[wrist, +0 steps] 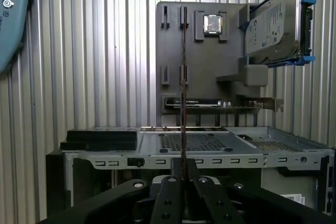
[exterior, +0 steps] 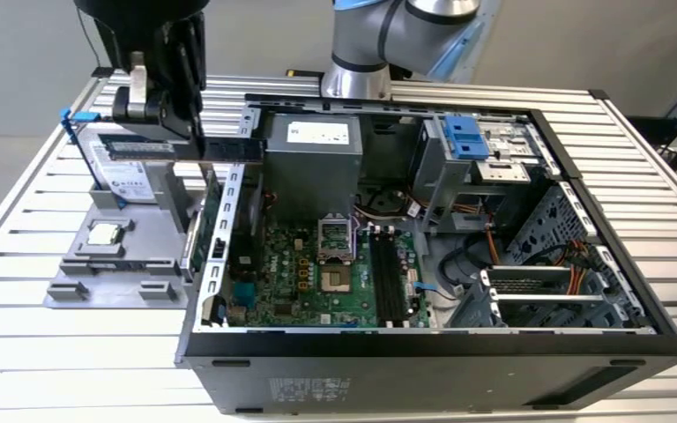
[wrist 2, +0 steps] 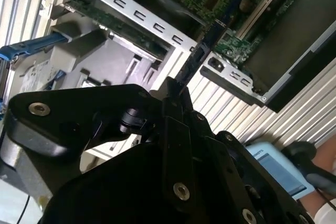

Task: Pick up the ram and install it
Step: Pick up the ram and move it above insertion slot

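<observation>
Pinching the ram (exterior: 215, 152) with the gripper (exterior: 177, 139), fingers pressed flat against both faces of the stick. Holding it level and on edge in the air toward the exterior view's left, above the grey fixture tray (exterior: 74, 295) and the side wall of the open computer case (exterior: 433, 339). Seen edge-on as a thin line in the first wrist view, and as a dark stick reaching out past the gripper in the second wrist view. In the tray: a CPU chip (exterior: 106, 233) seated in a square recess, a hard drive (exterior: 121, 176) in a blue caddy propped tilted on a stand, a black card (wrist: 202, 102) standing on edge along the edge nearest the case. In the case: a green motherboard (exterior: 303, 278) on the floor with black memory slots (exterior: 391, 282) beside the CPU socket (exterior: 332, 256), a grey power supply (exterior: 309, 150), near it a drive cage (exterior: 462, 141) with a blue latch, loose cables (exterior: 479, 264)
</observation>
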